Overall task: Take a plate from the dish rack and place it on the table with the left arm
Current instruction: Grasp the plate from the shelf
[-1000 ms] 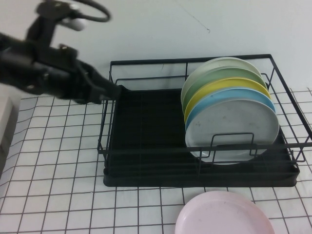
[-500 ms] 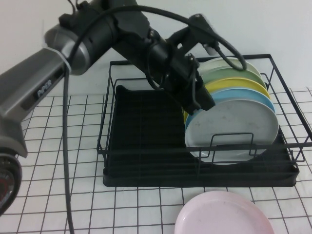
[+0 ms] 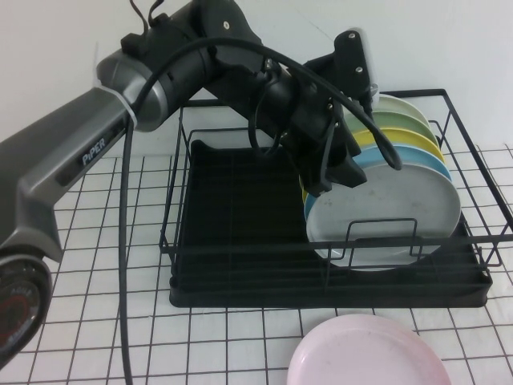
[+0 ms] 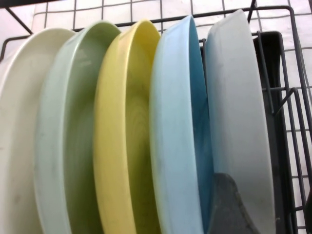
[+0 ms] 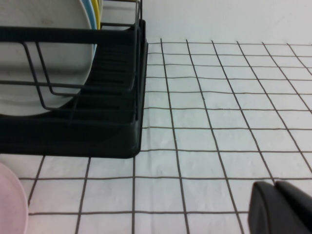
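While the left arm (image 3: 160, 88) reaches over the dish rack (image 3: 240, 265), the left gripper (image 3: 341, 172) sits at the upper left edge of the grey plate (image 3: 385, 212), with one grey finger (image 4: 229, 204) slipped between that plate and the blue plate (image 3: 401, 156) behind it; whether it is clamped on the rim I cannot tell. Upright in the rack's right end, the grey plate stands at the front of a row, followed by the blue, a yellow plate (image 3: 401, 138), a green plate (image 3: 393, 120) and a cream plate (image 3: 389, 103). A pink plate (image 3: 369, 353) lies flat on the table (image 3: 80, 281) just in front of the rack. Low over the table beside the rack's corner, the right gripper (image 5: 282, 207) shows only its dark tip, and it is closed, holding nothing.
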Robot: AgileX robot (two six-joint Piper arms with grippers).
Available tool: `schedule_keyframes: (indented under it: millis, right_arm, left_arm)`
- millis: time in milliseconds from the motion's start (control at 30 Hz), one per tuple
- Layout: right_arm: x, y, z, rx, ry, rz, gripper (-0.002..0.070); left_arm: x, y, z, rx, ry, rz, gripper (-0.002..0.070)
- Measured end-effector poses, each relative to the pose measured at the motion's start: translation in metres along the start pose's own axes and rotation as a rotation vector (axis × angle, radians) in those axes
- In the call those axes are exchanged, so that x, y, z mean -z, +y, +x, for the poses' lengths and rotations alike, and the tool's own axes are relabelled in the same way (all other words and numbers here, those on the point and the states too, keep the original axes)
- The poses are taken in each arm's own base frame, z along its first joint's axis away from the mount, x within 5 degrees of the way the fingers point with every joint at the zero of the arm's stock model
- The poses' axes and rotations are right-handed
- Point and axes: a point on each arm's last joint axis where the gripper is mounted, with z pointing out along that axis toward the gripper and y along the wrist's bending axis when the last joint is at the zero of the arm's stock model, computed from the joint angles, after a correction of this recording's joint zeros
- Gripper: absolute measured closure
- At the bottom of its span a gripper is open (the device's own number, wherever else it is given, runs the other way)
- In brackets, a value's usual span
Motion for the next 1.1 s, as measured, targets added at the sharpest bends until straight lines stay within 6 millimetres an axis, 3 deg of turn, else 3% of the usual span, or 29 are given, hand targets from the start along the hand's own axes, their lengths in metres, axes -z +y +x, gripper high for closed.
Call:
schedule_keyframes:
  millis: [533, 967, 1033, 1100]
  right_arm:
    - [0.0, 0.0, 0.0, 0.0, 0.0, 0.0, 0.0678]
    - [0.0, 0.0, 0.0, 0.0, 0.0, 0.0, 0.0678]
    - [0.0, 0.0, 0.0, 0.0, 0.0, 0.0, 0.0678]
    - [0.0, 0.0, 0.0, 0.0, 0.0, 0.0, 0.0678]
  left_arm:
    - [-0.002, 0.0, 0.0, -0.034, -0.015, 0.01, 0.0385]
    - [-0.029, 0.005, 0.018, -0.032, 0.016, 0.05, 0.0387]
    - [-0.031, 0.005, 0.018, -0.032, 0.016, 0.05, 0.0424]
    - [-0.031, 0.006, 0.018, -0.018, 0.021, 0.038, 0.0504]
